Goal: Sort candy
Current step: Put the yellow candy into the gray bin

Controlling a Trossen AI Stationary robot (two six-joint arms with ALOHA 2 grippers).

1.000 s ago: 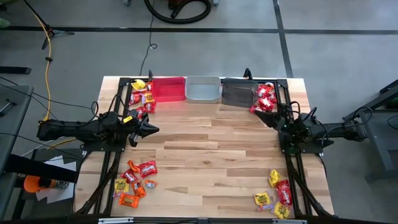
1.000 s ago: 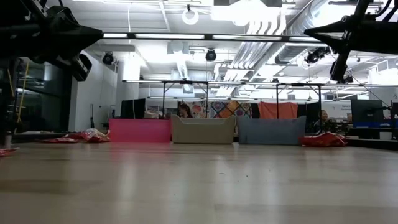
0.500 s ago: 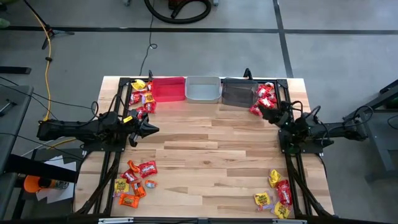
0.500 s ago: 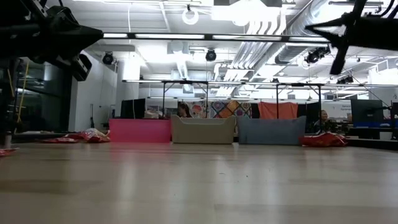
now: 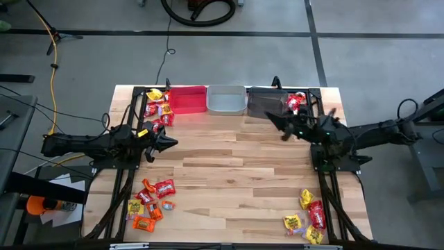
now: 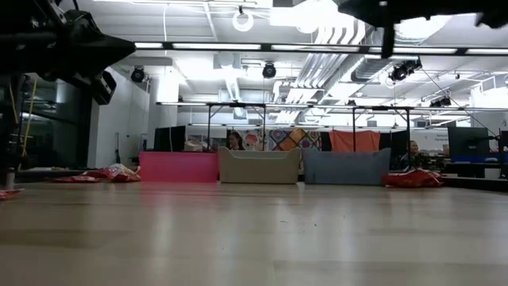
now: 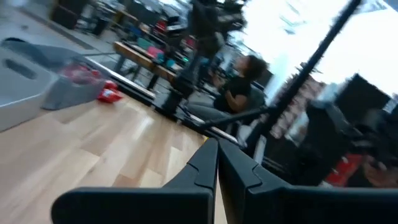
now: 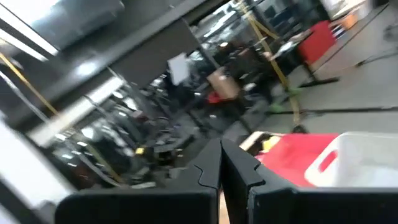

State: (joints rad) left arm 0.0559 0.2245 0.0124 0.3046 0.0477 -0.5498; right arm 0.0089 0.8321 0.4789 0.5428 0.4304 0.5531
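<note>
The candy lies in several heaps of red, yellow and orange packets at the table's corners: far left [image 5: 158, 107], near left [image 5: 149, 205], far right [image 5: 295, 103] and near right [image 5: 309, 215]. None of it is held. My left gripper [image 5: 175, 144] is shut and level at the left side, pointing toward the table's middle, with nothing between its fingers [image 7: 216, 149]. My right gripper [image 5: 269, 117], also shut [image 8: 221, 149], is raised off the table just in front of the dark bin [image 5: 267, 103], pointing left.
Three bins stand in a row at the far edge: red [image 5: 187, 98], clear grey [image 5: 227, 100] and dark. In the low view they show as red [image 6: 178, 167], grey [image 6: 259, 165] and dark [image 6: 347, 167]. Bare wood lies across the table's middle [image 5: 236, 173].
My right gripper has risen and reached out from the right side toward the table's middle, past the far-right candy heap to the front of the dark bin, rolling as it went. It has stayed shut. Neither candy nor bins have moved.
</note>
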